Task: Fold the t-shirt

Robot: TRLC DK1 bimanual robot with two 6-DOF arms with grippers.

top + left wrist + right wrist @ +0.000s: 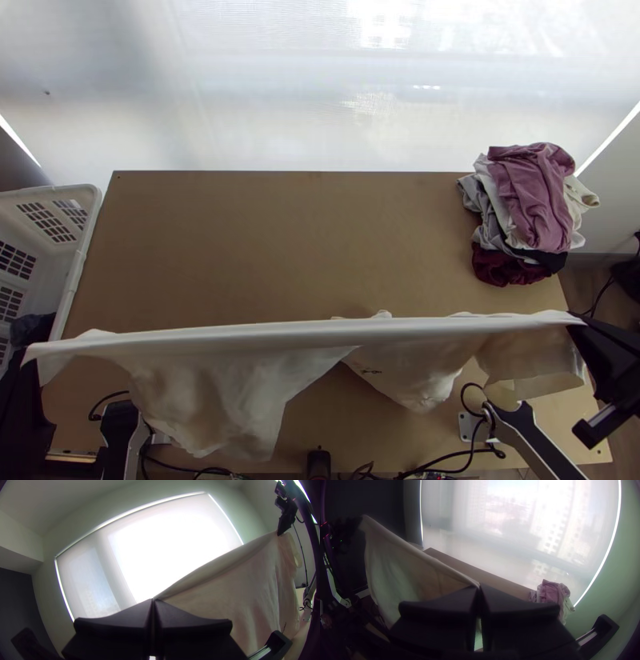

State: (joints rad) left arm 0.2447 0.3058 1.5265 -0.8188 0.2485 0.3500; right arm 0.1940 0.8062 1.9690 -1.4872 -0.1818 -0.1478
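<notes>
You have the white t-shirt (228, 380) up over the near part of the bench (264, 240), strung between your two hands. Its top edge runs almost straight across from left to right, pulled taut, and the rest drapes below it in loose folds. One large flap hangs on the left side and a shorter, pointed one right of the middle, with a small dark mark (370, 370) on that shorter flap. The cloth is opened out sideways rather than folded; whether its lowest parts touch the bench, you can't fairly judge from this steep angle.

Your left hand (29, 370) is closed on one end of that edge. In the left wrist view, the fingers of your left hand (153, 599) meet at the tips, with the cloth running from them toward the other arm. Your right hand (578, 322) pinches the opposite end; in the right wrist view its fingers come together at the cloth's corner.

At the far right corner of the bench you have a heap of clothes (532, 196), pink on top, with grey, white, black and dark red pieces under it. Just beside the bench's left side stands a white basket (78, 268) with dark cloth (30, 330) inside.
</notes>
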